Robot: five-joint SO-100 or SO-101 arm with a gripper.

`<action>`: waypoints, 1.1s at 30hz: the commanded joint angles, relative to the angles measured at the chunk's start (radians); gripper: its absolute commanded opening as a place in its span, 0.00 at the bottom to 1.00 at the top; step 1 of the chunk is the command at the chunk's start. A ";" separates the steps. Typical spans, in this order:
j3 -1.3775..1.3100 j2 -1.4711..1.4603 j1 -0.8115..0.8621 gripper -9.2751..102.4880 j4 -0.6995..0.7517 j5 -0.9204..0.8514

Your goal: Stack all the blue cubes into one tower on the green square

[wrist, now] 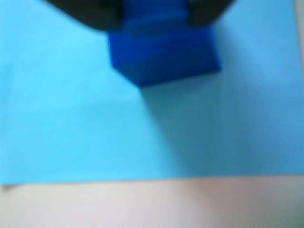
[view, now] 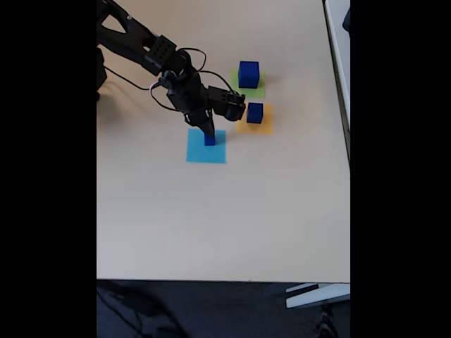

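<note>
One small blue cube (view: 209, 140) on the light blue square (view: 206, 153), fingers (view: 208, 134) shut around it.

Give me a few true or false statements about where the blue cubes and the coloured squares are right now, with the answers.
1. A blue cube sits on the green square. True.
2. The orange square has nothing on it. False: a smaller blue cube sits on it.
3. The hand is down over the light blue square. True; the wrist view shows a blue cube on that square between the fingers.
4. Two cubes are already stacked on the green square. False: it holds one cube.
5. The light blue square lies farther from the arm's base than the orange one. False: in the fixed view it is nearer.
</note>
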 commanded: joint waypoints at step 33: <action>0.026 0.091 0.003 0.10 -0.055 0.009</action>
